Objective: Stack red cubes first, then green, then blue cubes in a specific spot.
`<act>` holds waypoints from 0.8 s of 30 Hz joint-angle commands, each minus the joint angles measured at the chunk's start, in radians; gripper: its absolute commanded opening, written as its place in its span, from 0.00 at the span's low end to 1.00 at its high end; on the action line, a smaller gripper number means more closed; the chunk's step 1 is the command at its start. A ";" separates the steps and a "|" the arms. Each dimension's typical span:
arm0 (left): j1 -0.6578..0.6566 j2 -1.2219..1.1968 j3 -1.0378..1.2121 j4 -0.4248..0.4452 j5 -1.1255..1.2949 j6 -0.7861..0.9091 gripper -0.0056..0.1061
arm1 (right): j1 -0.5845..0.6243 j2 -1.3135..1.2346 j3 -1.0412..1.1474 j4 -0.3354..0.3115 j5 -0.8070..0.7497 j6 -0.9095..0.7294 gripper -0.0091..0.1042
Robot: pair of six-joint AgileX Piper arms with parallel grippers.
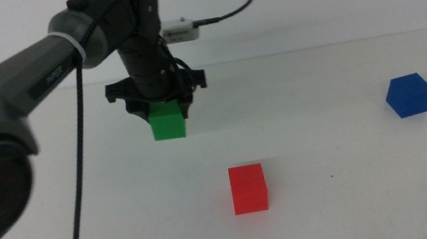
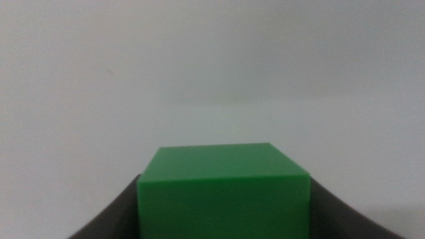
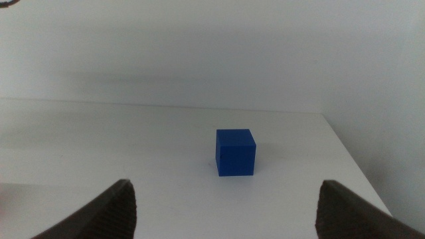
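The green cube (image 1: 168,120) sits pinched between the jaws of the left tool (image 1: 162,111), a little left of the middle of the white tabletop (image 1: 321,84); the left wrist view shows both dark jaws pressed against its side faces, its top face level. It is lifted clear of the surface. The red cube (image 1: 248,188) stands alone near the middle front, nothing on top of it, well apart from the green one, so it looks like the base of the stack. To do this step well, the green cube should be carried clear above the red cube's height, squared up over it so the edges line up, then lowered straight until the faces meet before the jaws release — a skewed or early drop could knock the red cube off its place. The blue cube (image 1: 409,94) waits at the far right; the right tool (image 3: 226,202), jaws wide apart and empty, faces it from nearby.
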 commanded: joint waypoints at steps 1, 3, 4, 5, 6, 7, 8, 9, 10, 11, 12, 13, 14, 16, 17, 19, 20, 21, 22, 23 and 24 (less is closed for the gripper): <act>-0.039 -0.162 0.069 0.035 -0.077 -0.050 0.04 | -0.001 -0.015 -0.010 -0.012 -0.075 -0.006 0.89; -0.066 -0.236 0.150 0.082 -0.113 -0.127 0.04 | -0.001 -0.015 -0.010 -0.012 -0.075 -0.006 0.89; -0.079 -0.270 0.189 0.098 -0.130 -0.172 0.04 | -0.001 -0.015 -0.010 -0.012 -0.075 -0.006 0.89; -0.091 -0.294 0.224 0.105 -0.142 -0.212 0.04 | -0.001 -0.015 -0.010 -0.012 -0.075 -0.006 0.89; -0.107 -0.319 0.251 0.109 -0.151 -0.241 0.04 | -0.001 -0.015 -0.010 -0.012 -0.075 -0.006 0.89; -0.125 -0.340 0.270 0.109 -0.155 -0.259 0.04 | -0.001 -0.015 -0.010 -0.012 -0.075 -0.006 0.89; -0.141 -0.352 0.280 0.112 -0.153 -0.266 0.04 | -0.001 -0.015 -0.010 -0.012 -0.075 -0.006 0.89; -0.162 -0.359 0.287 0.120 -0.144 -0.278 0.04 | -0.001 -0.015 -0.010 -0.012 -0.075 -0.006 0.89; -0.186 -0.361 0.286 0.130 -0.129 -0.292 0.04 | -0.001 -0.015 -0.010 -0.012 -0.075 -0.006 0.89; -0.203 -0.361 0.286 0.145 -0.116 -0.308 0.04 | -0.001 -0.015 -0.010 -0.012 -0.075 -0.006 0.89; -0.223 -0.359 0.286 0.159 -0.104 -0.331 0.04 | -0.001 -0.015 -0.010 -0.012 -0.075 -0.006 0.89; -0.244 -0.356 0.286 0.168 -0.095 -0.353 0.04 | -0.001 -0.015 -0.010 -0.012 -0.075 -0.006 0.89; -0.262 -0.356 0.286 0.172 -0.091 -0.367 0.04 | -0.001 -0.015 -0.010 -0.012 -0.075 -0.006 0.89; -0.296 -0.356 0.286 0.170 -0.091 -0.388 0.04 | -0.001 -0.015 -0.010 -0.012 -0.075 -0.006 0.89; -0.307 -0.356 0.286 0.167 -0.090 -0.400 0.04 | -0.001 -0.015 -0.010 -0.012 -0.075 -0.006 0.89; -0.330 -0.356 0.286 0.163 -0.090 -0.427 0.04 | -0.001 -0.015 -0.010 -0.012 -0.075 -0.006 0.89; -0.339 -0.350 0.286 0.164 -0.093 -0.437 0.04 | -0.001 -0.015 -0.010 -0.012 -0.075 -0.006 0.89; -0.349 -0.347 0.286 0.164 -0.095 -0.444 0.04 | -0.001 -0.015 -0.010 -0.012 -0.075 -0.006 0.89; -0.356 -0.345 0.286 0.163 -0.099 -0.444 0.04 | -0.001 -0.015 -0.010 -0.012 -0.075 -0.006 0.89; -0.362 -0.340 0.286 0.163 -0.101 -0.443 0.04 | -0.001 -0.015 -0.010 -0.012 -0.075 -0.006 0.89; -0.369 -0.335 0.286 0.161 -0.101 -0.443 0.04 | -0.001 -0.015 -0.010 -0.012 -0.075 -0.006 0.89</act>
